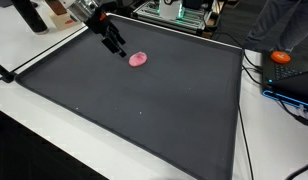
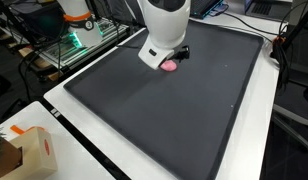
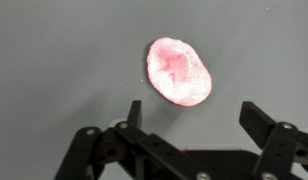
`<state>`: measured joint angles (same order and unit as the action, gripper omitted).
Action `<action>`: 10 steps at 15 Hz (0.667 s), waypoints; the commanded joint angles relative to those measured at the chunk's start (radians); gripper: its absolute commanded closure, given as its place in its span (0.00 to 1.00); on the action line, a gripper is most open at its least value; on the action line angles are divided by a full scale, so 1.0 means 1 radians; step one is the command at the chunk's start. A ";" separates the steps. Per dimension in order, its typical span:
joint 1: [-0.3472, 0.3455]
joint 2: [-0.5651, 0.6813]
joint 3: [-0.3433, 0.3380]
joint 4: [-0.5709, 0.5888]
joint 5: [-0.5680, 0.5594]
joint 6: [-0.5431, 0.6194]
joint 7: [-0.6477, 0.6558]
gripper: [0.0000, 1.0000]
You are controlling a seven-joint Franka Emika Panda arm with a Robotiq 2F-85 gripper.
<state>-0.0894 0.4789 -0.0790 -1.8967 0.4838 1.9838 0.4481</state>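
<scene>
A small pink, roundish soft object (image 3: 180, 70) lies flat on the dark grey mat (image 3: 54, 60). In the wrist view my gripper (image 3: 194, 118) hovers just short of it, jaws wide apart with nothing between them; the pink object sits slightly beyond the fingertips (image 3: 134, 112). In an exterior view the pink object (image 1: 139, 59) lies near the mat's far edge, with my gripper (image 1: 118, 47) right beside it. In an exterior view the arm's white wrist (image 2: 162, 30) partly covers the pink object (image 2: 170, 67).
The dark mat (image 1: 144, 110) covers most of the white table. An orange object (image 1: 282, 57) and cables lie beyond the mat's edge. A cardboard box (image 2: 29, 150) stands at one table corner. Electronics (image 2: 79, 35) sit behind the mat.
</scene>
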 commanded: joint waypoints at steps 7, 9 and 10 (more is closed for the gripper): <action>0.073 -0.188 0.003 -0.104 -0.135 0.073 -0.030 0.00; 0.094 -0.222 0.005 -0.124 -0.194 0.095 -0.019 0.00; 0.102 -0.238 0.008 -0.133 -0.216 0.105 -0.013 0.00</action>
<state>-0.0140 0.3154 -0.0735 -1.9539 0.3377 2.0335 0.4311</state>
